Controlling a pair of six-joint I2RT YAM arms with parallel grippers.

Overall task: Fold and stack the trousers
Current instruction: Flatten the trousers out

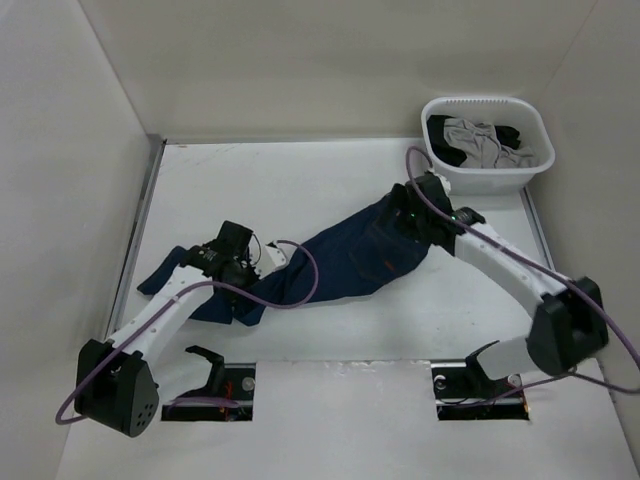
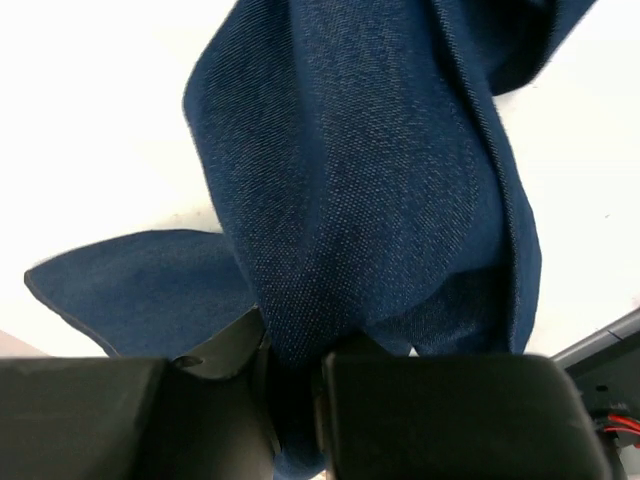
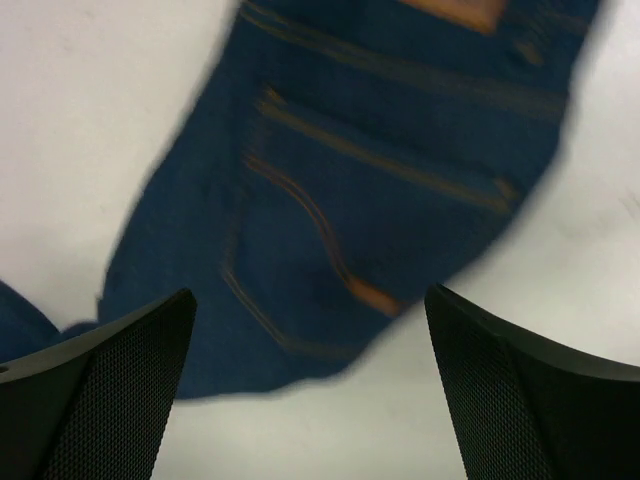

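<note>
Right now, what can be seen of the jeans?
The jeans are dark indigo denim with orange stitching, a back pocket and tan waistband patch. They lie crumpled diagonally on the white table, waist toward the basket. The left end effector pinches a leg fold; the right end effector hangs open above the seat.

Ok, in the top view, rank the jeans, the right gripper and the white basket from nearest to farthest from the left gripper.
1. The jeans: clamped in the left gripper, spread across mid-table.
2. The right gripper: open over the waistband end, off to the right.
3. The white basket: far right corner, with grey and black clothes inside.
</note>
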